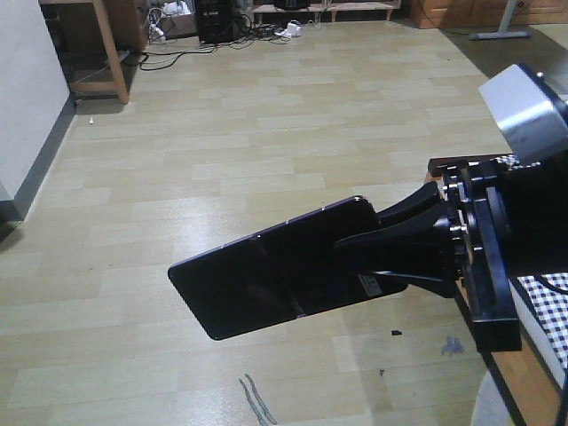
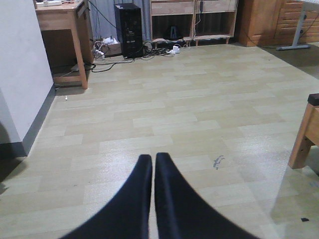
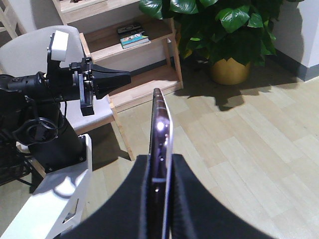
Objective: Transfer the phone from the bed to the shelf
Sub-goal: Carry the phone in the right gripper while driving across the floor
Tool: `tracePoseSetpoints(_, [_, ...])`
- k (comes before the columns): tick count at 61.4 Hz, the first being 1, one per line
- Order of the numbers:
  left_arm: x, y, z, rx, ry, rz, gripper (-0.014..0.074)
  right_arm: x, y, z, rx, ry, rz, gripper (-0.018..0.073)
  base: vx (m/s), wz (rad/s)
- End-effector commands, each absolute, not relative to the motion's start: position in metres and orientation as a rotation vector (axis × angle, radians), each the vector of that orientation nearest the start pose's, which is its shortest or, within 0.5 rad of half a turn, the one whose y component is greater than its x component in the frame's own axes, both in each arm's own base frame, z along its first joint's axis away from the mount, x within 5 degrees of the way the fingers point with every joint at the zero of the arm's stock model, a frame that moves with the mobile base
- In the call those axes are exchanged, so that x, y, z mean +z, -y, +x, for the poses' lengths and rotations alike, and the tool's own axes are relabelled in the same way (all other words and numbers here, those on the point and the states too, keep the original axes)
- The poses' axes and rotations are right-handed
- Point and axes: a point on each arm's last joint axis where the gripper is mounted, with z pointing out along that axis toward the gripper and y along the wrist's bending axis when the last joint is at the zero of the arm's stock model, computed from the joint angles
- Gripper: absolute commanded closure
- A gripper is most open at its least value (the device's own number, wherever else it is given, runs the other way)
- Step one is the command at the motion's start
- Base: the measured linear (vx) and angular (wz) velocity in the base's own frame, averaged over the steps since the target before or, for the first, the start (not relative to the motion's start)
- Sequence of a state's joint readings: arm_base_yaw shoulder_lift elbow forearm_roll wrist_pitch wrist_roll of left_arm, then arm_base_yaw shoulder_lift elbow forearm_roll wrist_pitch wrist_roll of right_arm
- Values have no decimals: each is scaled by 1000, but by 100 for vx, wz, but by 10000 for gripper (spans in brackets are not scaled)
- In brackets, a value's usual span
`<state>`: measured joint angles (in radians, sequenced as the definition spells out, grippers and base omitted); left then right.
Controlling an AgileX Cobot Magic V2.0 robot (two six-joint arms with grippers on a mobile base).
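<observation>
One phone (image 1: 266, 275) end in right jaws; open floor (image 1: 266, 115) beyond.

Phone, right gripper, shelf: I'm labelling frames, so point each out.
phone (image 1: 266, 280), front view, middle of its glossy face.
right gripper (image 3: 161, 162), right wrist view, midway between fingertips.
shelf (image 3: 102, 45), right wrist view, middle board's top.

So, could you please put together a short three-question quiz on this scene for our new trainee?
1. Which arm holds the flat glossy black phone? A) left B) right C) neither
2. True or false: the left gripper has its fingers spread wide open.
3. Fill in: in the right wrist view, the pale wooden shelf stands beside a leafy green ___ in a yellow pot.

Key: 1 B, in the right gripper. 2 False, they are shut. 3 plant.
</observation>
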<state>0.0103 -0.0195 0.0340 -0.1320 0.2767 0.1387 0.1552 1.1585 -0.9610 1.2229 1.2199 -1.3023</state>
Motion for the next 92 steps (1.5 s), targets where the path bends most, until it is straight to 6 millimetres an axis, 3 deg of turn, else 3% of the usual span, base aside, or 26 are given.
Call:
tracePoseSetpoints(1, [184,2,55,-20,-1697,14,596,378,-113,177,1164,-1661,-1124,560,8,7])
tracePoseSetpoints(92, [184,2,55,-20,-1697,14,596,378,-113,177,1164,-1661,-1124,560,18,3])
